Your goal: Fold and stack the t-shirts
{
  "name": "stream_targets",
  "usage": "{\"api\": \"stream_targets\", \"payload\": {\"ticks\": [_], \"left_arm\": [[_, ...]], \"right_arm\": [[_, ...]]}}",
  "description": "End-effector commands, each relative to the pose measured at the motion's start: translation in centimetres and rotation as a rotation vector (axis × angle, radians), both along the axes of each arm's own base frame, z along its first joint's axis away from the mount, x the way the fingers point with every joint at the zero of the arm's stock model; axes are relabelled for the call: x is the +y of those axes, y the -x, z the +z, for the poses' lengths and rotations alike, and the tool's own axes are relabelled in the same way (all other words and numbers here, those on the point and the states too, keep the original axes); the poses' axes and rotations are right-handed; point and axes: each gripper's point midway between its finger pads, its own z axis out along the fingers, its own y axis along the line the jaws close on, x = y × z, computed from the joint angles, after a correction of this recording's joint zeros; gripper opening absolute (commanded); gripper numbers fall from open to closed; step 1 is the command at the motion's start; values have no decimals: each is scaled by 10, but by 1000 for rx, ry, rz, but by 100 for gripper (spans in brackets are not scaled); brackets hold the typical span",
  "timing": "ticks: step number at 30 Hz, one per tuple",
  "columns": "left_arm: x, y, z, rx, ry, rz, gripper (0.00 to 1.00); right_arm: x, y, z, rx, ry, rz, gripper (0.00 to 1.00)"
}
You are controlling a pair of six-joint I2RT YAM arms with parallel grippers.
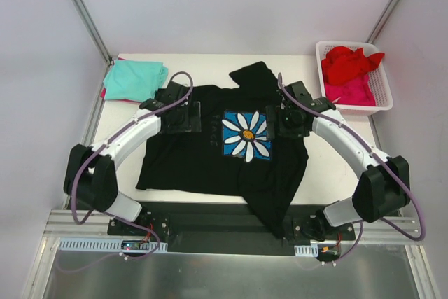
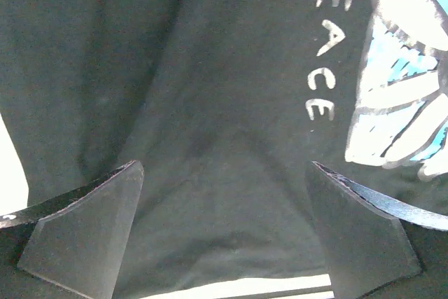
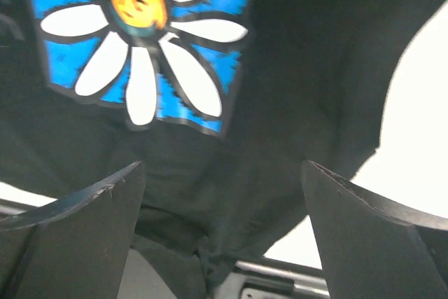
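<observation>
A large black t-shirt (image 1: 203, 162) lies spread on the white table, its white-and-blue flower print (image 1: 246, 135) facing up and one corner hanging over the near edge. My left gripper (image 1: 180, 118) hovers over the shirt's left part, open, with only black cloth (image 2: 210, 103) below its fingers (image 2: 91, 222). My right gripper (image 1: 290, 118) stands open over the shirt's right side, just right of the flower (image 3: 140, 40). Nothing is held. A folded teal t-shirt (image 1: 135, 78) lies at the back left. Red (image 1: 348, 62) and pink (image 1: 353, 91) t-shirts sit crumpled in the basket.
A white slotted plastic basket (image 1: 381, 96) stands at the back right of the table (image 1: 210, 64). A pink edge (image 1: 105, 93) shows under the teal shirt. Metal frame posts rise at both back corners. The black mounting rail (image 1: 210, 218) runs along the near edge.
</observation>
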Motion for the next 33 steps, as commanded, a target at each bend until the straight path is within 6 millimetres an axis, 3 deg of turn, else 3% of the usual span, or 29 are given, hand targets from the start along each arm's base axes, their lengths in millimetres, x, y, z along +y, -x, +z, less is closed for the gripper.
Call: {"api": "stream_targets", "payload": {"ticks": [1, 6, 7, 16, 25, 33], "left_arm": [[27, 14, 13, -68, -81, 78, 99], [22, 39, 16, -64, -30, 80, 99], [19, 43, 15, -55, -14, 86, 99], [5, 91, -36, 71, -44, 71, 99], [19, 113, -67, 100, -66, 97, 99], [22, 115, -74, 44, -24, 134, 99]], "right_arm": [[-53, 21, 5, 8, 269, -128, 96], [-45, 52, 4, 14, 268, -120, 96], [-45, 58, -3, 25, 274, -117, 96], [-13, 94, -35, 76, 274, -87, 96], [0, 107, -63, 94, 243, -82, 96], [5, 114, -86, 117, 254, -85, 96]]}}
